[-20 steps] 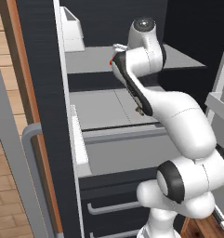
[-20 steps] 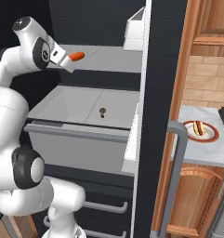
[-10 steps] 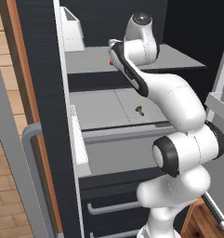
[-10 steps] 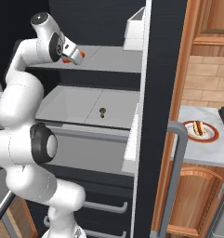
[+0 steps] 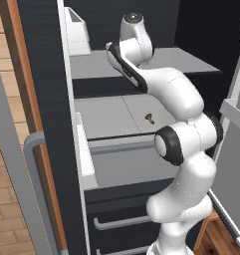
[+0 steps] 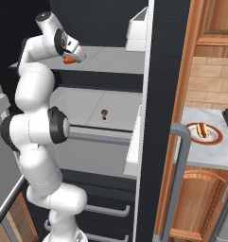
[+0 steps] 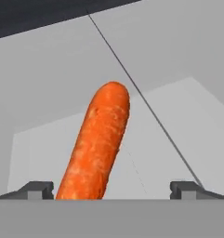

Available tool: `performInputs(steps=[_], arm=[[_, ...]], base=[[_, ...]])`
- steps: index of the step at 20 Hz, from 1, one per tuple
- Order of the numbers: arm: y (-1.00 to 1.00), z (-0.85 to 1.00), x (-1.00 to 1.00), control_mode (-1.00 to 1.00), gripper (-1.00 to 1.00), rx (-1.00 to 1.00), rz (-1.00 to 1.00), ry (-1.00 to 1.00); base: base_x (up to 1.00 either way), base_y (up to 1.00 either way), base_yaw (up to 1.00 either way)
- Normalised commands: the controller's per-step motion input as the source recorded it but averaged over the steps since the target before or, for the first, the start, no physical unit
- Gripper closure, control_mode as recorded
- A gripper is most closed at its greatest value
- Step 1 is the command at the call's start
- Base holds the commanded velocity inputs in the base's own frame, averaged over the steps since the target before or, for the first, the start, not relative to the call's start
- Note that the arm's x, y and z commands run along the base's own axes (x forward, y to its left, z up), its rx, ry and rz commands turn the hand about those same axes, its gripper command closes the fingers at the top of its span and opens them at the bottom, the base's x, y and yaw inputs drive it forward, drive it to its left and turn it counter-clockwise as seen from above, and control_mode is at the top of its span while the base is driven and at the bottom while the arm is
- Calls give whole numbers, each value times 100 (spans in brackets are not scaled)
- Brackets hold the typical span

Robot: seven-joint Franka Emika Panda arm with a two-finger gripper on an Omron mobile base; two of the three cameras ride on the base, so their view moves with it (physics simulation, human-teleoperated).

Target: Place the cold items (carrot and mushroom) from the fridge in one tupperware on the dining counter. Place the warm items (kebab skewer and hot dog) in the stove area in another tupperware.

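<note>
The orange carrot (image 7: pixel 97 139) lies on the upper pale grey shelf (image 6: pixel 110 59) of the open fridge. In the right base view the carrot (image 6: pixel 68 60) peeks out just under my hand. My gripper (image 7: pixel 112 189) hangs over it, open wide, with the carrot between the fingertips (image 7: pixel 36 188) and nearer the left one. From the right base view the gripper (image 6: pixel 74 56) sits at the shelf's left part. The small tan mushroom (image 5: pixel 150 118) stands alone on the shelf below, and the right base view shows the mushroom (image 6: pixel 104 113) too. A hot dog (image 6: pixel 202 131) rests on a round plate (image 6: pixel 215 140).
A white bin (image 5: pixel 76 32) stands at the door side of the upper shelf. The open fridge door with its grey bar handle (image 6: pixel 179 179) rises close on the right, its edge (image 5: pixel 47 124) on the left. A marbled counter over wooden cabinet doors (image 6: pixel 200 156) holds the plate.
My arm has swung deeper into the fridge and the hand has settled lower over the carrot. The jaws stayed open; carrot and mushroom have not moved.
</note>
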Motion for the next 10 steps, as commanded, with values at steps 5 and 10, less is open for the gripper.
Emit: performInputs(steps=[5, 10], arm=[[6, 0, 69, -100, -100, -6, 0, 15], [1, 0, 56, -100, -100, -4, 0, 12]], base=[[0, 0, 0], [0, 0, 0]])
